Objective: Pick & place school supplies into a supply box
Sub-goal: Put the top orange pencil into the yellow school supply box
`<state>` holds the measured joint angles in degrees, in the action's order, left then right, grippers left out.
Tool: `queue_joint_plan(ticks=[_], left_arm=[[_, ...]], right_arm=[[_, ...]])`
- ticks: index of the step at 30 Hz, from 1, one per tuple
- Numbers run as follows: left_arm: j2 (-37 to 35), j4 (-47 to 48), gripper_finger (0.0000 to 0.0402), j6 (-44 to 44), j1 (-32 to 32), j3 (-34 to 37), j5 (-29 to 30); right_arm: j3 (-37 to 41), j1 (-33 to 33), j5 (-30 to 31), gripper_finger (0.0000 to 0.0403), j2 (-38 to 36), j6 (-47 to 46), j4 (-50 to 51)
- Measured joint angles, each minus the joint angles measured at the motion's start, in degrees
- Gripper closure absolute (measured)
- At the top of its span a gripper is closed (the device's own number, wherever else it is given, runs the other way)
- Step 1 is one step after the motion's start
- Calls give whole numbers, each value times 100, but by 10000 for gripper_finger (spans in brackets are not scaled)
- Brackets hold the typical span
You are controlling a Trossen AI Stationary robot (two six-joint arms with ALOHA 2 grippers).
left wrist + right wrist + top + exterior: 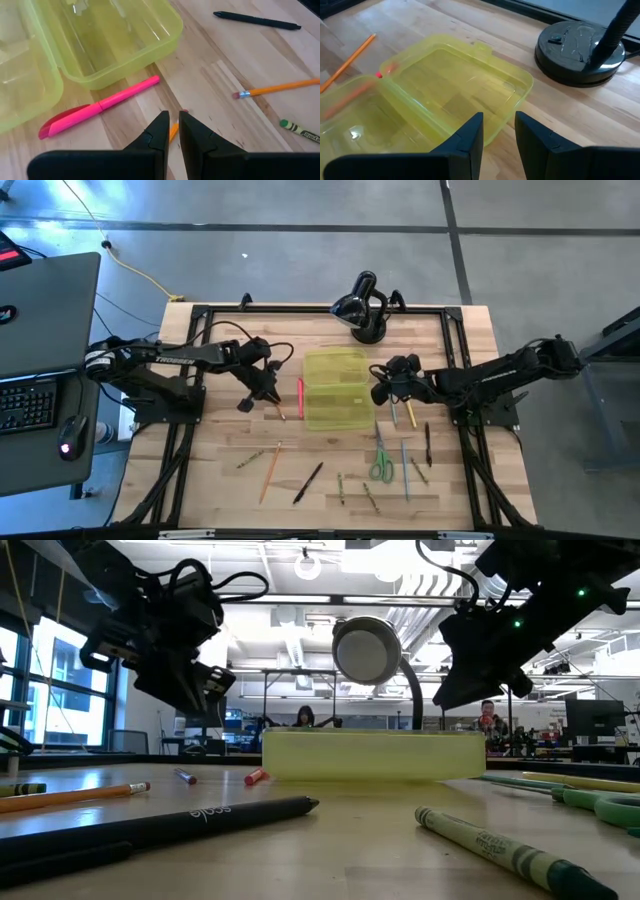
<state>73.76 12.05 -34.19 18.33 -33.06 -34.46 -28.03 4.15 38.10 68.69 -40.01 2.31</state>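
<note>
The supply box lies open on the middle of the table, its two translucent yellow-green halves side by side with nothing in them. A pink pen lies on the wood just left of it. My left gripper hangs above the table left of the box, open by a narrow gap. A short orange pencil lies on the table beneath it. My right gripper hangs open over the box's right edge. Scissors, pens and pencils lie along the near half of the table.
A black domed lamp stands on its round base behind the box. A black pen, an orange pencil and a green crayon lie near the front edge. A keyboard and mouse sit left of the table.
</note>
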Motion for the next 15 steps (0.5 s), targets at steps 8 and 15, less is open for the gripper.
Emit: queue_joint_plan(ticks=[8,15], left_arm=[[2,8,328,6,-100,0,29],[52,-6,327,39,-370,4,585]], right_arm=[[2,0,160,311,0,0,0],[0,0,115,311,0,0,0]])
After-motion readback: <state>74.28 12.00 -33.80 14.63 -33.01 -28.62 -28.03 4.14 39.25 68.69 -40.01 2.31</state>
